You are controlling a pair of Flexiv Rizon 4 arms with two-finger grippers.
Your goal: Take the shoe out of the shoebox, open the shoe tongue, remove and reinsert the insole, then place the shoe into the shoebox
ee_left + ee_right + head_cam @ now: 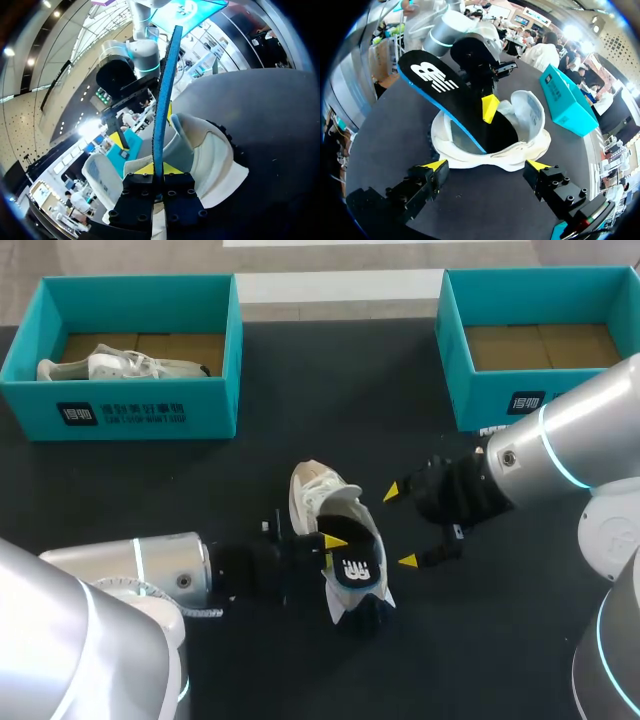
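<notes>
A white shoe [312, 492] lies on the dark table [200, 490] in the middle. Its black insole [357, 562] with a blue edge sticks partly out of the shoe's opening, tilted up. My left gripper [330, 540] is shut on the insole; in the left wrist view the blue edge [162, 100] runs up from between the left gripper's [159, 172] closed jaws, with the shoe [215, 155] beside it. My right gripper [400, 526] stands open just right of the shoe. From the right wrist, the insole [455, 95] rises out of the shoe [520, 145] ahead of the right gripper [487, 167].
A teal shoebox [150, 410] at the back left holds another white shoe [120, 365]. A second teal shoebox [500, 390] stands at the back right, its cardboard floor bare. The same kind of teal box [565, 92] shows beyond the shoe in the right wrist view.
</notes>
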